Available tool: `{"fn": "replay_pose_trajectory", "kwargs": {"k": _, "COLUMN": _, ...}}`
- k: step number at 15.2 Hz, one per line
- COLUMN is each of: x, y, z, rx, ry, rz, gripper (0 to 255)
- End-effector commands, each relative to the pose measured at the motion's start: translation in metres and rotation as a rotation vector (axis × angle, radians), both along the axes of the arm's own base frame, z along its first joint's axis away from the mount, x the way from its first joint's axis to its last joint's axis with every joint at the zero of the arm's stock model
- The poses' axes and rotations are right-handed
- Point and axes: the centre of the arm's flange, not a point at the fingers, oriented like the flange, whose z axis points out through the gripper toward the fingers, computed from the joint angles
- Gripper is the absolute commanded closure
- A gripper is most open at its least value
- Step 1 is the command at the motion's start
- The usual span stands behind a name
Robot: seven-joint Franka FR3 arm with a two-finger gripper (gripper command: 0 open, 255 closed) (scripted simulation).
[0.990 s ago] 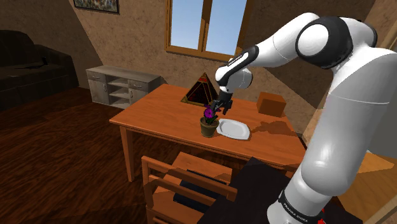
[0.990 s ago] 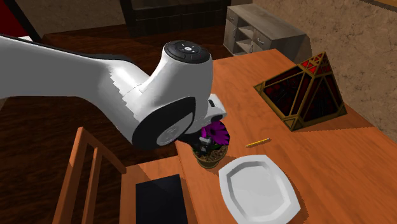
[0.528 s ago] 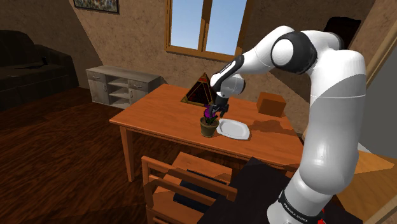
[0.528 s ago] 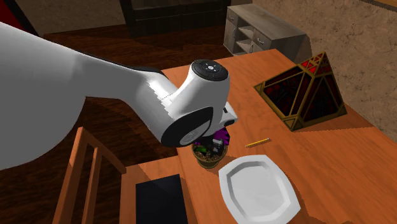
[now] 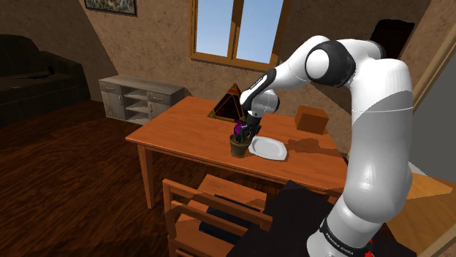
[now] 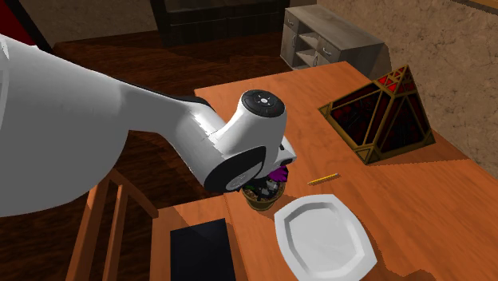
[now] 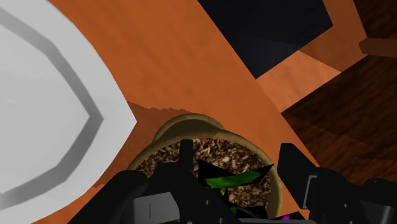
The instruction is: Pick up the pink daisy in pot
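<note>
While the hand [image 7: 236, 156] hangs low over the potted daisy [image 7: 210, 159], fingers spread with the leaves between them, I judge the grasp imminent; the pot stands by the worktop's [image 5: 183, 128] chair-side edge, just beside the white plate [image 5: 267, 148]; next I'd close, then lift straight.

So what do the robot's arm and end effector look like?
White arm of smooth rounded segments with dark joints, one with a round dark cap; small light lettering on a dark band near its base. The end effector is black with some grey parts, with two fingers.
</note>
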Motion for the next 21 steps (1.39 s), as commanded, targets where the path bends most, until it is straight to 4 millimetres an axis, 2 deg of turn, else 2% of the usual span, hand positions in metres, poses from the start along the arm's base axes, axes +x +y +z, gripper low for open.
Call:
{"fn": "replay_pose_trajectory", "kwargs": {"k": 1, "x": -0.001, "y": -0.001, "z": -0.001, "rx": 0.000, "ry": 0.001, "rz": -0.002, "gripper": 255}}
{"fn": "replay_pose_trajectory", "kwargs": {"k": 8, "x": 0.000, "y": -0.001, "z": -0.001, "rx": 0.000, "ry": 0.001, "rz": -0.002, "gripper": 255}}
{"fn": "replay_pose_trajectory", "kwargs": {"k": 21, "x": 0.000, "y": -0.001, "z": 0.067, "rx": 0.000, "ry": 0.001, "rz": -0.002, "gripper": 255}}
